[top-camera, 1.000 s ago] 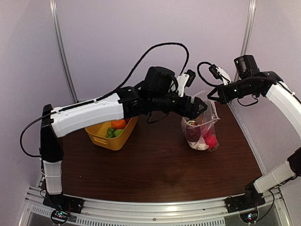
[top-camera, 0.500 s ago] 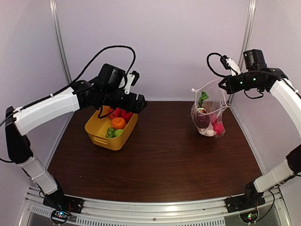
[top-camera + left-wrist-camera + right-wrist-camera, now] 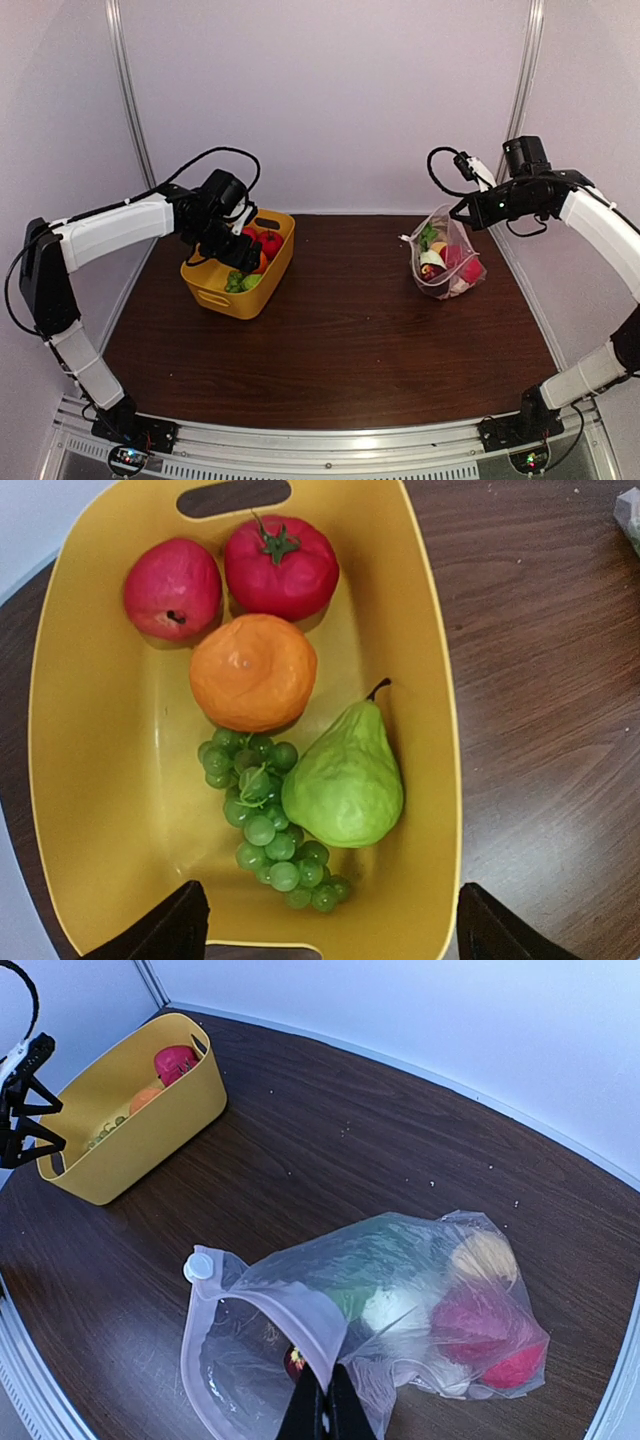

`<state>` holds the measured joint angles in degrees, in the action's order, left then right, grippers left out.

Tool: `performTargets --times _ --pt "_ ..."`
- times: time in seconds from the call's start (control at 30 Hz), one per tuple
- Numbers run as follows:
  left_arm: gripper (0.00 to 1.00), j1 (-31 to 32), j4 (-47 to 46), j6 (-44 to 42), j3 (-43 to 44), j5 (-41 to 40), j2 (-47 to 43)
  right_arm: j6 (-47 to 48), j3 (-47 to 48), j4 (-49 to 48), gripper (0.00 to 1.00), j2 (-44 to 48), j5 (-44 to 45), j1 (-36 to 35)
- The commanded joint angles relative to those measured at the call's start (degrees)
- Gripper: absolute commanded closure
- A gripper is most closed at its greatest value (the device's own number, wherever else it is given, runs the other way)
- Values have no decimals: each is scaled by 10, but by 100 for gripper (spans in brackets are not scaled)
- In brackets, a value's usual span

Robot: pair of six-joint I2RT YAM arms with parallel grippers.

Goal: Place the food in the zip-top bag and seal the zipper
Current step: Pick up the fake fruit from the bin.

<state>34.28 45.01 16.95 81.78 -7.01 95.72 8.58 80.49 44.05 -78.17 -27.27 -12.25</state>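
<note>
Count in yellow tub point(image 3: 432, 730): five food pieces — one tomato point(image 3: 280, 568), one red apple point(image 3: 172, 588), one orange point(image 3: 252, 672), one green pear point(image 3: 345, 785), one bunch of green grapes point(image 3: 265, 820). Left gripper point(image 3: 330, 930) hangs right over the tub, fingers spread wide, nothing between them; only the two tips show at the bottom of its wrist view. One zip-top bag point(image 3: 420, 1280) slumps on the table point(image 3: 300, 1140) at far right, well apart from the tub. Right gripper point(image 3: 325, 1405) has its fingers pressed together, pinching the bag's mouth edge. Zipper point(image 3: 262, 1300) unsealed, mouth gaping, white slider point(image 3: 200, 1266) at one end. Inside: green, white, yellowish, pink-red and dark red pieces — crinkled film blurs them, exact count can't be told.
</note>
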Motion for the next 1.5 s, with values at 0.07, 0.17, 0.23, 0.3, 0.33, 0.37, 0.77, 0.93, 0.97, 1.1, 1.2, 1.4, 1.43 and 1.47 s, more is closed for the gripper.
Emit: performTargets --times 0.07,0.17,0.23,0.3,0.33,0.37,0.77,0.93,0.97,1.1,1.2,1.4,1.43,1.47 --pt "14 -22 3 -23 -14 21 44 -8 -19 -25 100 34 -14 -1" --pt "15 -30 2 -31 -16 29 61 -9 -23 -25 100 38 -15 -1" --pt "15 -33 2 -34 -18 30 68 -9 -23 -26 100 41 -15 -1" --pt "15 -35 1 -37 -21 30 71 -10 -26 -28 100 45 -15 -1" --pt "15 -35 -2 -39 -24 31 72 -10 -28 -28 100 45 -15 0" --pt "15 -35 -5 -41 -29 34 73 -11 -29 -29 100 46 -15 0" --pt "16 -53 -22 -50 -29 87 93 -12 -45 -38 100 51 -16 -1" --pt "18 -65 -24 -45 -8 116 101 -12 -49 -43 100 52 -16 0" --pt "18 -66 -24 -41 1 119 101 -12 -50 -44 100 53 -15 -1" --pt "18 -69 -24 -13 58 90 114 -11 -49 -44 100 49 -15 -1" --pt "18 -68 -8 -4 125 70 144 -12 -50 -46 100 49 -15 -1" --pt "15 -71 33 6 236 34 225 -9 -55 -45 100 65 -4 -1" --pt "15 -72 33 8 242 34 232 -8 -58 -46 100 69 -2 0" --pt "15 -74 33 9 248 35 240 -8 -60 -47 100 72 -1 -1"
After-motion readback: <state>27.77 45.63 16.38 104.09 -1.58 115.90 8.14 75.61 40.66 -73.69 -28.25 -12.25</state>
